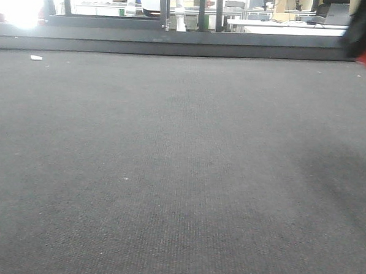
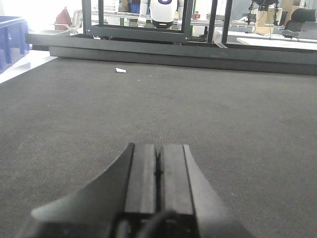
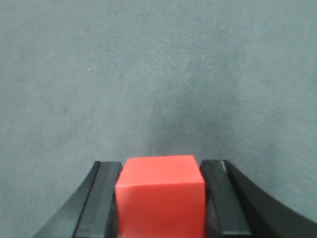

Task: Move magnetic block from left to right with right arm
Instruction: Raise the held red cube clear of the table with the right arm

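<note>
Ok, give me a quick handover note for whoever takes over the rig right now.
Left gripper: shut, empty, low over the grey mat.
Right gripper: fingers shut on the magnetic block, which seems lifted off the mat.
Done: block picked up; it shows at the far right edge of the front view.
Left: set it down on the right side, open the fingers, withdraw.

One magnetic block; two tools, left tool and right tool; one white scrap; one blue crate

The magnetic block sits between the fingers of the right pincer, over the mat.
</note>
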`<act>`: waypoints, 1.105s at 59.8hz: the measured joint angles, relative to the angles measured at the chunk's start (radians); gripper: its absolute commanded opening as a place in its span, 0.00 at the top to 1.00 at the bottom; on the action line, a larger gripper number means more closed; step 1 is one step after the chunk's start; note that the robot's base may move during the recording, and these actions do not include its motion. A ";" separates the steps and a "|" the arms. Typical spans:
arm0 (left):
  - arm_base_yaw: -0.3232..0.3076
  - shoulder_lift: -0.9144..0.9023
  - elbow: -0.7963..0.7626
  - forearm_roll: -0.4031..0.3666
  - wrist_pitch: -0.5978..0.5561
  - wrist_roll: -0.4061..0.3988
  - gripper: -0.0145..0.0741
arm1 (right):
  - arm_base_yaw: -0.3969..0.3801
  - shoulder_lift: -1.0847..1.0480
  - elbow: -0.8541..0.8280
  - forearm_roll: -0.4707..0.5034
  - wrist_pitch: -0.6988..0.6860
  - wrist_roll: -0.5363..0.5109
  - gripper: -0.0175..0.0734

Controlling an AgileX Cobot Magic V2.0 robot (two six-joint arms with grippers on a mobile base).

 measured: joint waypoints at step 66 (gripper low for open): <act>0.000 0.000 0.000 0.000 0.000 0.000 0.97 | 0.002 -0.949 0.234 0.005 -0.011 -0.036 0.63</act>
